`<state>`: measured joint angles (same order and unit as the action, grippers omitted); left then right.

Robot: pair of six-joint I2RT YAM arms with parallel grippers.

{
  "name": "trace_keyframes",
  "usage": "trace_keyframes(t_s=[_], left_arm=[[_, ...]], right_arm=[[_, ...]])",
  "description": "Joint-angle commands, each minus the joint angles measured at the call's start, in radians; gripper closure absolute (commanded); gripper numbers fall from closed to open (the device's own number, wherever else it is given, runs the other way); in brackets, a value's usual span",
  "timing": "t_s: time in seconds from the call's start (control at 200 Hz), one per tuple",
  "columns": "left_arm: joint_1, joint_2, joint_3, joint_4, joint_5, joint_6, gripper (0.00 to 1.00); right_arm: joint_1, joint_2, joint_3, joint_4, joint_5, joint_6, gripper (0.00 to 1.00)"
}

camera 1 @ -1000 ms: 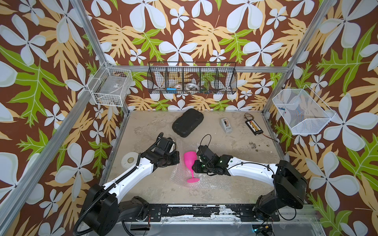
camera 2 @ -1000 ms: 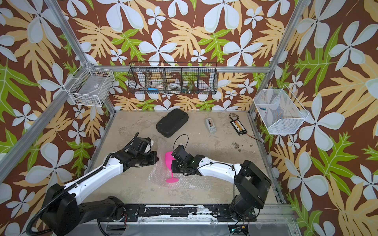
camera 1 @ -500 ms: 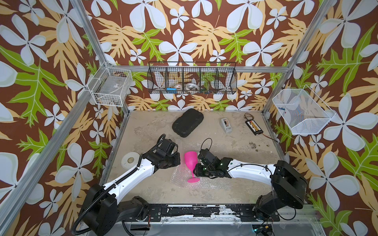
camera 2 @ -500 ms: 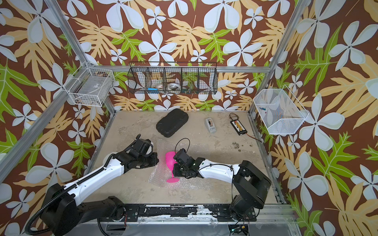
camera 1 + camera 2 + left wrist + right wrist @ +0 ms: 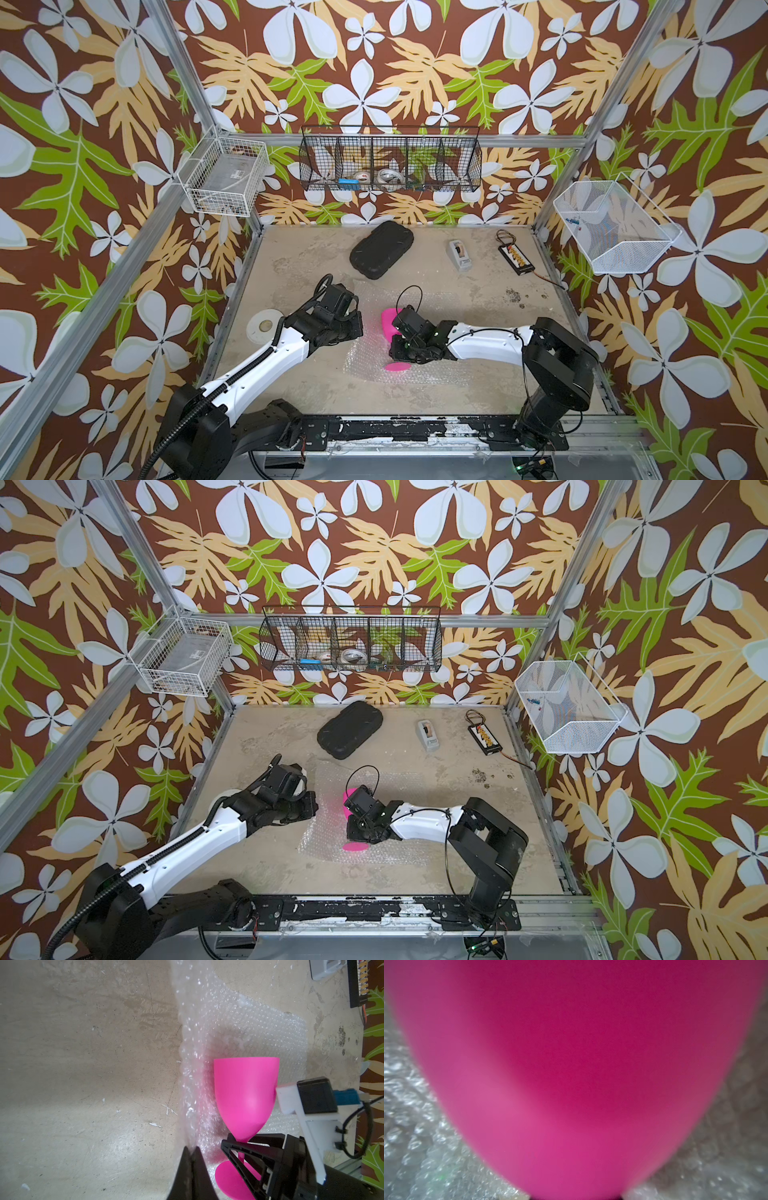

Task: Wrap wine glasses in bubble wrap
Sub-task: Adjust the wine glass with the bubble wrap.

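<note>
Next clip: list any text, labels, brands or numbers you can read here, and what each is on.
No text is readable in any view.
Sticker on the clear box in the white wire basket: too small to read.
Markings on the tape rolls in the black wire basket: too small to read.
Connector board: any print is too small to read.

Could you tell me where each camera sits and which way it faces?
Top views: high over the front rail, looking down at the table; left arm and right arm show whole, flanking the goblet on bubble wrap.
Left wrist: on the left arm, looking along the left fingers, shut above the wrap's edge; the right fingers straddle the goblet's stem.
Right wrist: on the right arm, close against the goblet's blurred cup; no fingers clearly show.
Both wrist views share cup and wrap.
</note>
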<state>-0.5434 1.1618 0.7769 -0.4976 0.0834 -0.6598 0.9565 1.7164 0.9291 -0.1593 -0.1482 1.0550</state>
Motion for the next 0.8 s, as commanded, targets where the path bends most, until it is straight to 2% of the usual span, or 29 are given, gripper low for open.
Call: trace_keyframes(t_s=[0.0, 0.18, 0.796], left_arm=[[0.0, -0.003, -0.012, -0.002, -0.001, -0.002, 1.0], [0.0, 0.002, -0.034, 0.021, 0.016, -0.009, 1.0], [0.0, 0.025, 0.004, -0.001, -0.06, 0.063, 1.0]], right_arm=[[0.008, -0.018, -0.006, 0.023, 0.051, 0.088, 0.77], [0.034, -0.033, 0.002, 0.04, 0.057, 0.143, 0.79], [0.056, 0.023, 0.078, -0.039, 0.051, 0.0, 0.8]])
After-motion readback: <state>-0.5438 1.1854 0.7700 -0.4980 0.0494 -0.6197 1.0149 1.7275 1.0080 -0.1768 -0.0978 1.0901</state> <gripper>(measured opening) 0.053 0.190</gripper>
